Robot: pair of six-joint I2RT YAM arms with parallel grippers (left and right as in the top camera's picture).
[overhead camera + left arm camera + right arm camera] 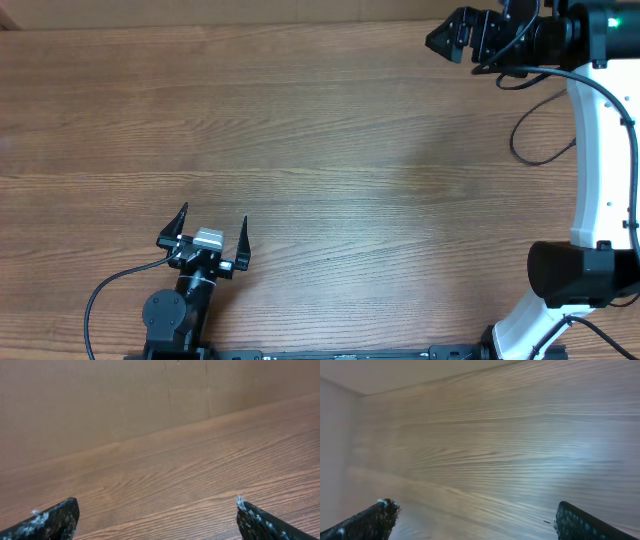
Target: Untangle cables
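Note:
The cables are in view in the overhead frame; otherwise bare wood-grain table (320,150) shows. My left gripper (214,212) sits near the front left of the table, open, its two black fingers spread and pointing toward the far side. The left wrist view confirms it: the left gripper (157,510) has nothing but table between its fingertips (62,517). My right gripper (445,32) hovers at the far right corner, pointing left, open. In the right wrist view the right gripper (475,506) is spread wide over bare wood.
The right arm's white link (600,150) and black base (575,272) stand along the right edge, with its thick black wiring (530,135) looping beside it. The left arm's own wiring (100,290) curves at the front left. A plain wall (100,400) rises behind the table's far edge.

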